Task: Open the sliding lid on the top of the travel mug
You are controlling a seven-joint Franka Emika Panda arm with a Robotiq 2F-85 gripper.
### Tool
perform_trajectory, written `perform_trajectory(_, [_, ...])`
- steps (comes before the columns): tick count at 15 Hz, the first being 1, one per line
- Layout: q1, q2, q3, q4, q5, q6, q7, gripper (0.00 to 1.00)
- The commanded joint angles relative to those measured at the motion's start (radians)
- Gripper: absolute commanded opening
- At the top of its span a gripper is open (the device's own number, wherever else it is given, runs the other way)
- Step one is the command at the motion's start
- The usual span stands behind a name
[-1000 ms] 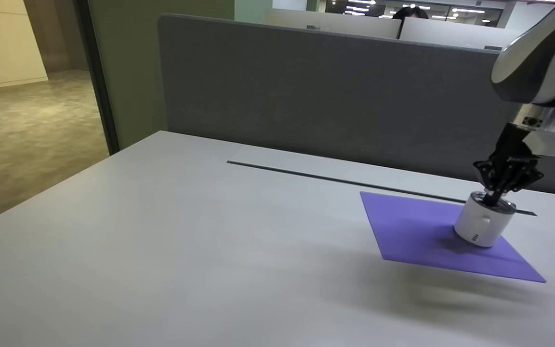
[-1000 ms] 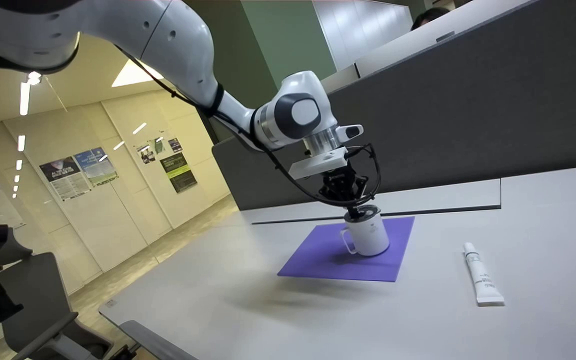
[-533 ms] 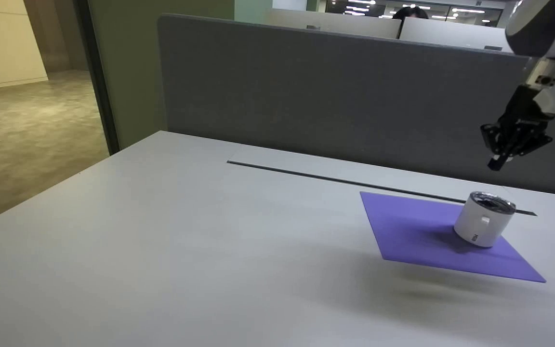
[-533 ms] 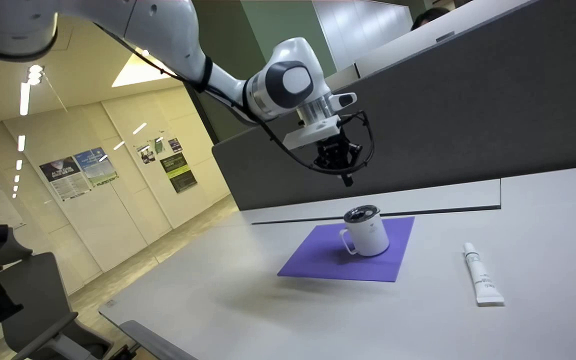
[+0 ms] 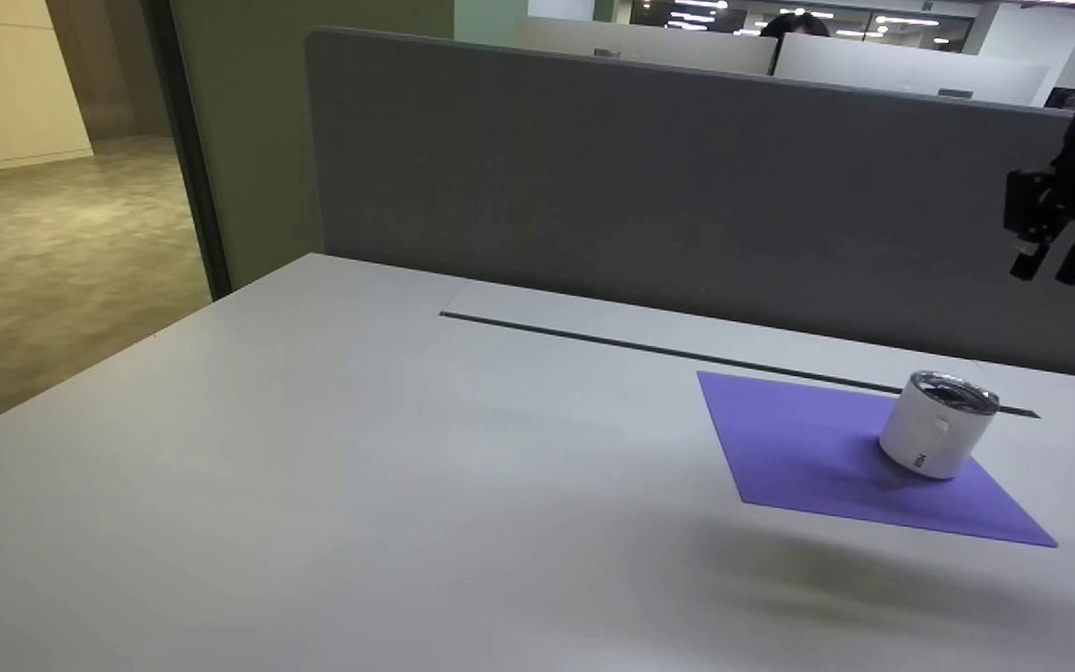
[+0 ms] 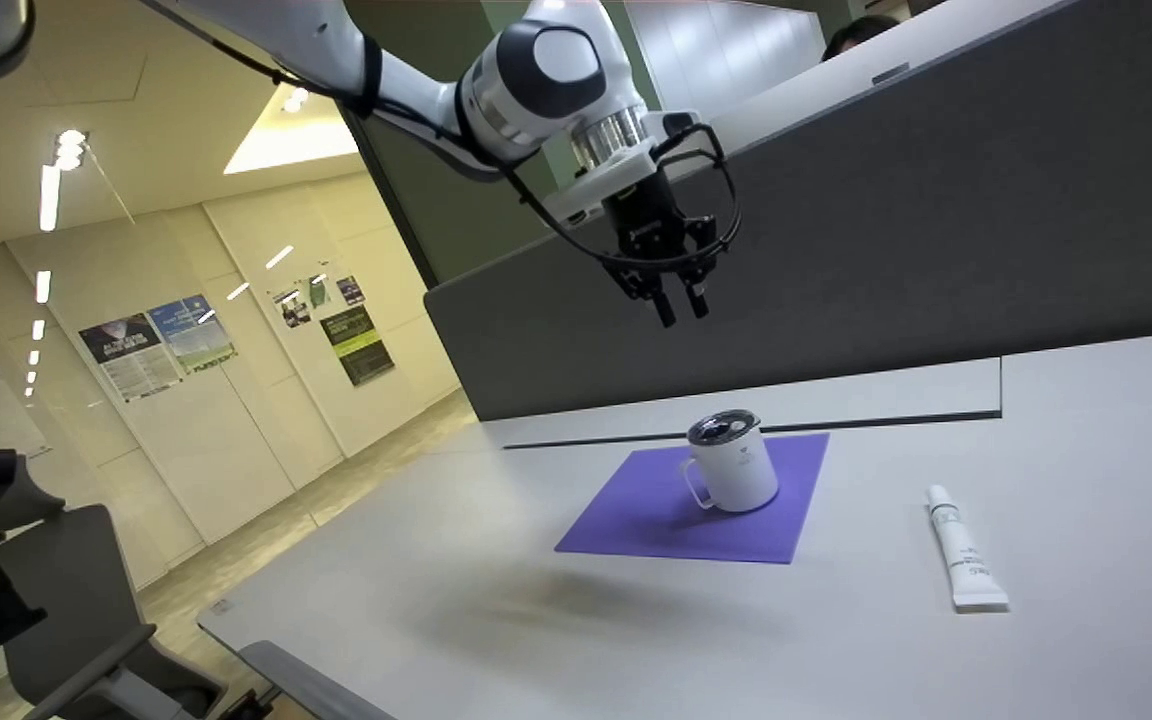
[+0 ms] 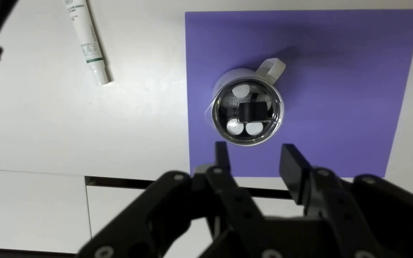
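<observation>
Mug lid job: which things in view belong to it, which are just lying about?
Job:
travel mug, upright
sliding lid, on top
gripper, open, touching neither

Lying about:
purple mat, under the mug
white tube, apart from it

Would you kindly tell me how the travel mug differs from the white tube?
The travel mug stands upright on the purple mat; the white tube lies flat on the table. The mug is broad, with a handle; the tube is slim, without one. Both are mostly white.
</observation>
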Motion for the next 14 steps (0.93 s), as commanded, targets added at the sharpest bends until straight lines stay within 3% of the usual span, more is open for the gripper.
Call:
perform_trajectory(1, [0.002, -0.024, -0.015, 0.005, -0.017, -0.041, 0.024, 0.75])
perform_trajectory(5, [0.0, -0.026, -0.02, 0.002, -0.015, -0.042, 0.022, 0.99])
perform_trajectory(14, [-0.003, -0.004, -0.012, 0.001, -0.013, -0.02, -0.001, 1.0])
